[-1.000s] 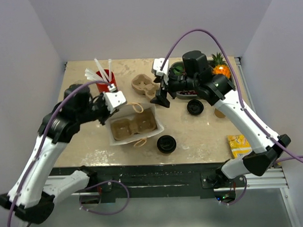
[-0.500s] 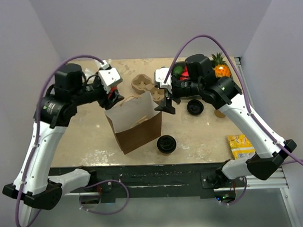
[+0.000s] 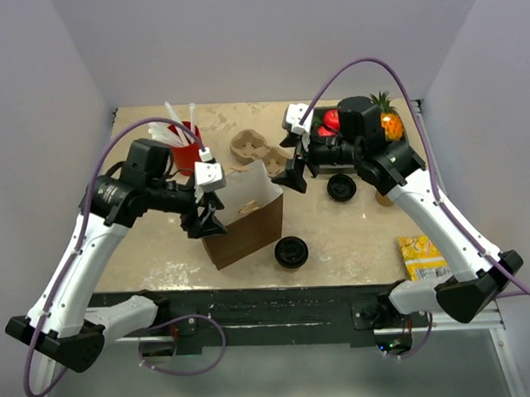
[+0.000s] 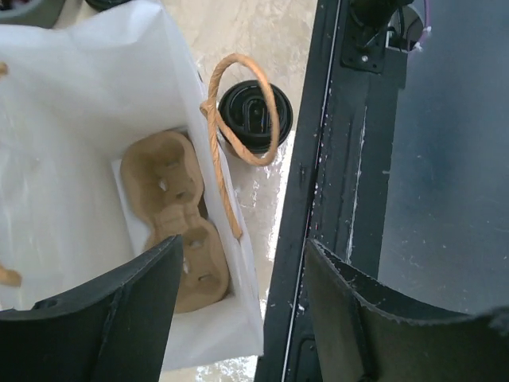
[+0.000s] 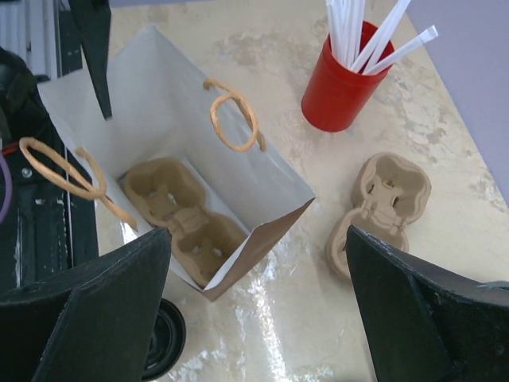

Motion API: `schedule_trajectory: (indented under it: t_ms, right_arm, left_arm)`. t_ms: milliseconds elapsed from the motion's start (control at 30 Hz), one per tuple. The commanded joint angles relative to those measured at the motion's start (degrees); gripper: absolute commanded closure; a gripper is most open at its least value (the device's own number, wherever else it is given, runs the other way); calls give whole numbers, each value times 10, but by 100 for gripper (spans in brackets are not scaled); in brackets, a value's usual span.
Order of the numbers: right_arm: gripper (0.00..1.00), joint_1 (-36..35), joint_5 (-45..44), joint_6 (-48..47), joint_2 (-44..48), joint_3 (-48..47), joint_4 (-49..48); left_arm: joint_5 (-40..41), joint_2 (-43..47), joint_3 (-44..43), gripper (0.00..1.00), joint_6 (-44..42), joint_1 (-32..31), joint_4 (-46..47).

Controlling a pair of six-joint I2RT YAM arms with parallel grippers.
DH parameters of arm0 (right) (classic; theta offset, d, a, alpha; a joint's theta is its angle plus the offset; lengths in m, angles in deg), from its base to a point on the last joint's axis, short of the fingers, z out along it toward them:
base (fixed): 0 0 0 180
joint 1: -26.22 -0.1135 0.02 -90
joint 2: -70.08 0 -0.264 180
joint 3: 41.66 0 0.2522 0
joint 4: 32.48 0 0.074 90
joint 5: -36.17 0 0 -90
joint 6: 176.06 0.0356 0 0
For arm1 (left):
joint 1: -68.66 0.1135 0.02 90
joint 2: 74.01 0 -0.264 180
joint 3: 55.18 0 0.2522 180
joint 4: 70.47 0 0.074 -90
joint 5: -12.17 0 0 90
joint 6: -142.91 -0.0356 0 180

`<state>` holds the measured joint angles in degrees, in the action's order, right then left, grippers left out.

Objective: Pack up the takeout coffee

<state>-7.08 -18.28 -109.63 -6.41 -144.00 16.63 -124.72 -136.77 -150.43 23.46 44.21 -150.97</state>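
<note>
- Takeout coffee point(image 3: 291, 251) found standing on table point(image 3: 362, 239), just beside bag point(image 3: 249, 234), at its near-right corner; untouched.
- Judged light, likely liquid-filled: to be kept upright.
- Paper wall thin, easily crushed. Black plastic lid glossy and slippery, and may pop off if lifted by it.
- Hold best taken around tan wall below lid rim.
- Bag: brown paper outside, white inside, thin, floppy, with twisted cord handles point(image 4: 215, 151).
- Pulp carrier point(image 4: 179, 215) laid in bag bottom: matte, moulded.
- Left gripper point(image 3: 205, 225) fingers spread wide, empty, at bag's near-left edge.
- Right gripper point(image 3: 292, 176) fingers wide, empty, near bag's far-right corner.
</note>
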Motion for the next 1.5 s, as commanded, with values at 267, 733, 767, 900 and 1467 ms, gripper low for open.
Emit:
schedule_trajectory:
  t_ms: [267,733,767,900,1467]
  right_arm:
    - [7,1,-9,74,59,67,-96]
    - [17,-42,64,-178,16,10,46]
    - [18,-53,65,-205,9,0,84]
    - [21,-84,65,-334,-26,-32,188]
    - [87,-144,35,-298,-84,-23,144]
  left_arm:
    - [6,-61,8,57,35,-40,98]
    - [29,-36,-2,49,-10,-41,69]
    - [34,-43,-19,47,-27,-41,49]
    - [90,-62,-109,40,-46,-41,41]
    - [280,-133,-38,87,38,-24,146]
